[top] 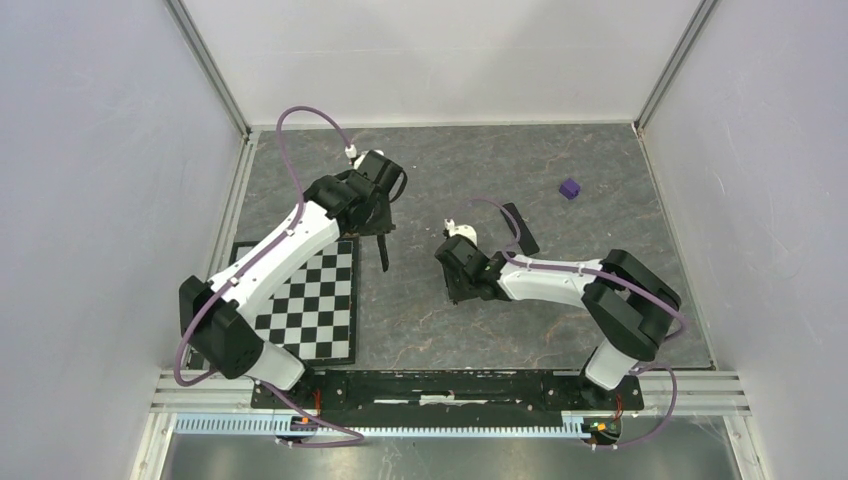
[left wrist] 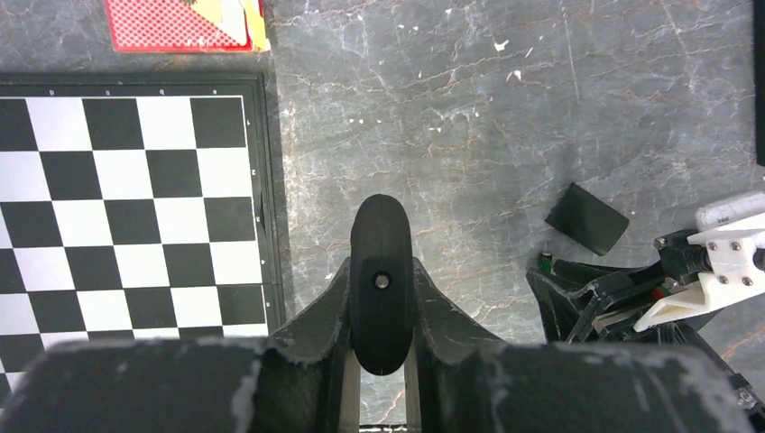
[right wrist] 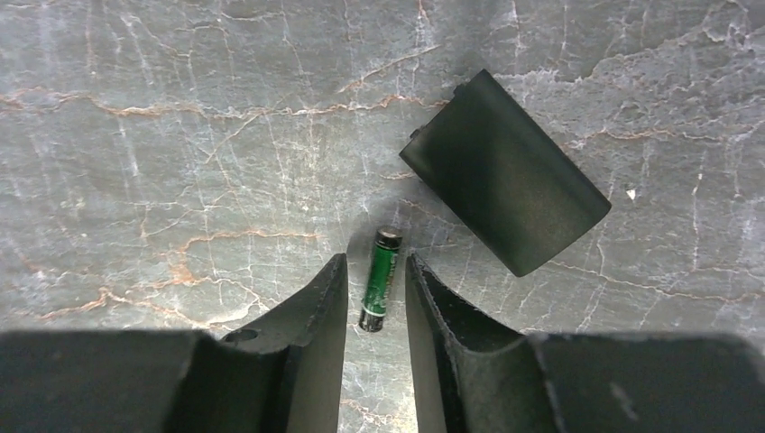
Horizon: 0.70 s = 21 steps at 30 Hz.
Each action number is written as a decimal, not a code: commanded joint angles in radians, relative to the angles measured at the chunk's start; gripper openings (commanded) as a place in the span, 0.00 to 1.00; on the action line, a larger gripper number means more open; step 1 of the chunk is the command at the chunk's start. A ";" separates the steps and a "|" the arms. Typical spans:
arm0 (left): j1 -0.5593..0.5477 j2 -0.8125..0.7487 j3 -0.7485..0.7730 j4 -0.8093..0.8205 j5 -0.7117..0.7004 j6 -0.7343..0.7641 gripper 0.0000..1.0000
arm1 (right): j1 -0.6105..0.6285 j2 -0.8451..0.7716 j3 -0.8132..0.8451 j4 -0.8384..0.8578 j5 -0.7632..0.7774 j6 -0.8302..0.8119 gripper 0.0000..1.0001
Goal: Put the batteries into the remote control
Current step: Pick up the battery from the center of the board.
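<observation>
My left gripper is shut on the remote control, a slim black bar seen end-on between the fingers; from above it hangs down from the gripper. One battery, green and black, lies flat on the stone table. My right gripper stands open astride it, with a gap on each side. The small black battery cover lies just beyond and to the right of it, loose on the table. In the top view the right gripper points down at the table's middle.
A second black bar remote lies behind the right arm. A purple cube sits at the back right. A checkerboard mat covers the left front, with a red card past it. White walls enclose the table.
</observation>
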 commanded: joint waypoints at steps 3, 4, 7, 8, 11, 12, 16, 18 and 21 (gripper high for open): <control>0.053 -0.085 -0.071 0.102 0.086 0.073 0.02 | 0.066 0.089 0.079 -0.219 0.140 0.056 0.34; 0.059 -0.094 -0.084 0.117 0.094 0.076 0.02 | 0.073 0.097 0.084 -0.233 0.155 0.062 0.33; 0.085 -0.122 -0.115 0.149 0.128 0.078 0.02 | 0.081 0.110 0.089 -0.252 0.172 0.073 0.25; 0.092 -0.130 -0.125 0.160 0.137 0.078 0.02 | 0.082 0.112 0.090 -0.255 0.174 0.074 0.22; 0.110 -0.153 -0.150 0.195 0.170 0.086 0.02 | 0.083 0.110 0.088 -0.256 0.173 0.073 0.09; 0.116 -0.157 -0.156 0.209 0.192 0.089 0.02 | 0.083 0.106 0.087 -0.255 0.172 0.071 0.04; 0.148 -0.173 -0.213 0.291 0.323 0.107 0.02 | 0.082 0.061 0.087 -0.243 0.189 0.036 0.00; 0.173 -0.177 -0.253 0.361 0.438 0.120 0.02 | 0.079 0.004 0.085 -0.207 0.208 -0.012 0.00; 0.222 -0.178 -0.337 0.526 0.657 0.137 0.02 | 0.070 -0.095 0.080 -0.152 0.207 -0.094 0.00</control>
